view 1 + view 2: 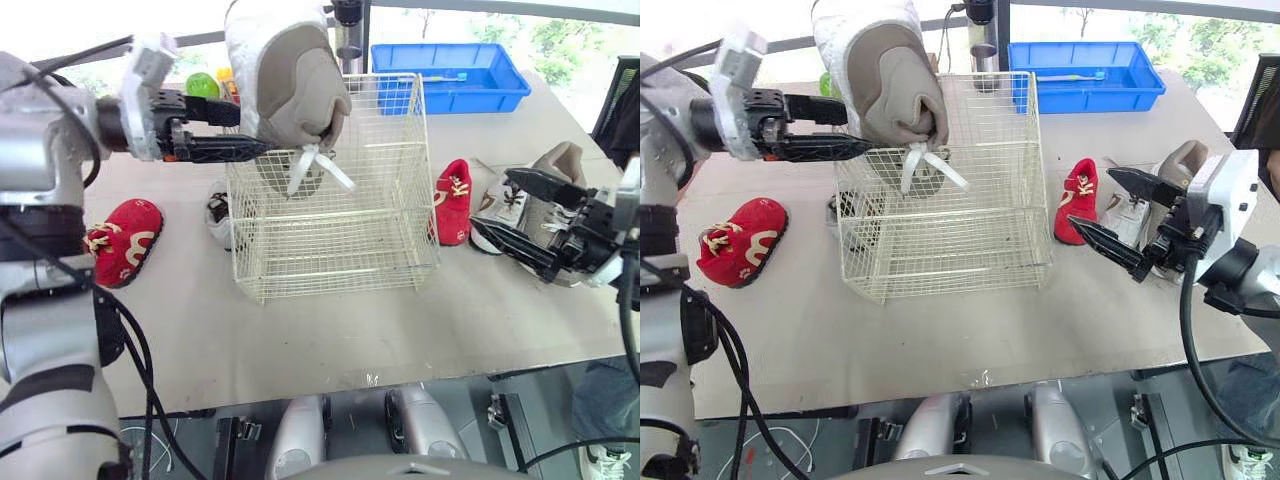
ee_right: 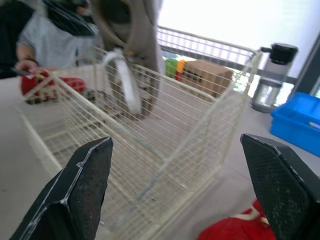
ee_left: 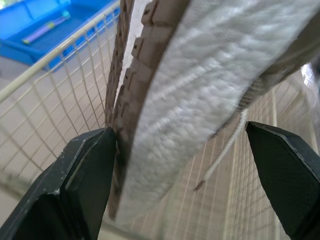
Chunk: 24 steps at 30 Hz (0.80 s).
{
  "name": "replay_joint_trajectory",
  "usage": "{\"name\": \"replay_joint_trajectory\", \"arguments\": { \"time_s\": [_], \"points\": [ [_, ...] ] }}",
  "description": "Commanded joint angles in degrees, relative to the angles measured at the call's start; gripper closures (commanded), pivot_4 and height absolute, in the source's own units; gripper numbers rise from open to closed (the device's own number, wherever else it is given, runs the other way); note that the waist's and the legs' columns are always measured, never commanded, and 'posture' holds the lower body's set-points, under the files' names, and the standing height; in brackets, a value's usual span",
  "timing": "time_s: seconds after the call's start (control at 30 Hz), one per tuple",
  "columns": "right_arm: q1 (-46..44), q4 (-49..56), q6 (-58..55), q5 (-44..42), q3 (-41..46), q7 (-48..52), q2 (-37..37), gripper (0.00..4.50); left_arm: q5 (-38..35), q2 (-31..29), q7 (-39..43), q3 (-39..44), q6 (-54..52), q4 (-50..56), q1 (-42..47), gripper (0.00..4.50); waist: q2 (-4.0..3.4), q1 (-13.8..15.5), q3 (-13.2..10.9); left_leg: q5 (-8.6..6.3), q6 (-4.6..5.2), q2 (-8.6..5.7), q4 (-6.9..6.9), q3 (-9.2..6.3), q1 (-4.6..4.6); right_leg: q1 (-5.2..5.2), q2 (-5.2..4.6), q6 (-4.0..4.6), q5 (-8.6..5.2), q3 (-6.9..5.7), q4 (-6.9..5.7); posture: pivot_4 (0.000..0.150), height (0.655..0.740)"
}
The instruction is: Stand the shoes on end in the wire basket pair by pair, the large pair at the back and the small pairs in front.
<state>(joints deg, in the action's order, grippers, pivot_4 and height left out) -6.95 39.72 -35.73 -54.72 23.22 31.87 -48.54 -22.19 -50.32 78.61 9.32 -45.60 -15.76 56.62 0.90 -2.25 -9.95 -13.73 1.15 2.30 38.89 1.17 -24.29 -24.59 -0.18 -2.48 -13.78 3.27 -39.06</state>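
**Large shoe upright in the basket, already let go**

The tabletop carries the wire basket at its middle, open side up. The large shoe stands in the basket's left side. Its long axis is close to vertical, its lower end is already below the rim, and it rests on the basket floor. How far back it sits I cannot tell. Its mate lies flat on the tabletop to the right of the basket.

The left claw reaches in from the left and is spread wide across the shoe. One of its fingers lies flat against the sole and the other is close by the upper. Since the claw is open, I judge that it has let the shoe go. The basket floor lies directly beneath the claw, and the coming move looks like drawing the open claw away, leaving the shoe in the basket.

The right claw is partly open and empty, just beside the mate. It is much the nearer arm to that shoe.

One red small shoe stands against the basket's right wall, and another lies well to the left. A third small shoe is just beside the left wall. The standing shoe's white lace dangles inside the mesh and might snag on a wire.
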Motion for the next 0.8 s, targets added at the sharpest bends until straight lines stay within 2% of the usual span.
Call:
{"name": "replay_joint_trajectory", "arguments": {
  "time_s": [0.03, 0.2, 0.37, 0.5, 0.7, 0.8],
  "points": [
    [-2.0, 0.0, 0.2, 0.6, -0.3, -0.1, -0.7, 0.55, -1.2, 1.4, -7.9, 4.4, 3.2, 3.9, -1.0, 0.07, 0.03, 0.3, 0.0, 0.00, 0.00, 0.00, 0.03, -0.01, -0.03, 0.00, 0.00, 0.00, 0.00, 0.00, 0.00, 0.150, 0.7400],
    [-4.6, -1.6, 0.0, 1.4, -1.8, 1.2, -0.9, 0.55, -3.1, 4.8, -14.3, 7.1, 6.8, 4.1, -0.4, 0.07, 0.07, 1.7, 0.0, 0.00, 0.00, -0.06, 0.33, -0.10, -0.28, 0.00, 0.00, 0.00, 0.02, -0.03, 0.04, 0.150, 0.7400],
    [-4.3, -1.6, -0.5, 0.5, -1.1, 2.4, -1.2, 0.55, -12.0, 0.0, -8.9, 9.7, -1.7, 8.7, -5.5, 0.07, 0.11, 1.3, 0.0, 0.00, 0.00, -0.08, 0.35, -0.07, -0.37, -0.03, -0.02, 0.00, 0.02, 0.05, 0.13, 0.150, 0.7400],
    [-3.8, -1.9, -0.5, 1.2, -1.0, 2.8, -1.2, 0.55, -18.3, -2.5, -8.4, 10.6, -9.3, 14.3, -10.5, 0.07, 0.12, 1.3, -0.1, 0.00, 0.00, -0.05, 0.31, -0.14, -0.37, -0.06, 0.00, 0.00, 0.01, -0.04, 0.09, 0.150, 0.7400],
    [-2.1, -2.6, -1.1, 5.0, 0.7, -0.5, -1.4, 0.55, -31.5, 2.4, -14.3, 14.0, -17.3, 27.1, -17.0, 0.07, 0.18, 1.7, 0.0, 0.00, -0.01, -0.06, 0.35, -0.16, -0.40, -0.02, -0.10, 0.00, 0.01, -0.07, 0.09, 0.150, 0.7400],
    [-1.4, -4.6, -7.3, 4.7, 0.8, -4.3, -3.0, 0.55, -40.7, 6.2, -20.3, 15.2, -21.1, 33.9, -20.0, 0.07, 0.20, 1.5, 0.0, 0.00, -0.01, -0.07, 0.34, -0.11, -0.39, -0.02, -0.12, -0.01, 0.02, 0.00, 0.13, 0.150, 0.7400]
  ]
}}
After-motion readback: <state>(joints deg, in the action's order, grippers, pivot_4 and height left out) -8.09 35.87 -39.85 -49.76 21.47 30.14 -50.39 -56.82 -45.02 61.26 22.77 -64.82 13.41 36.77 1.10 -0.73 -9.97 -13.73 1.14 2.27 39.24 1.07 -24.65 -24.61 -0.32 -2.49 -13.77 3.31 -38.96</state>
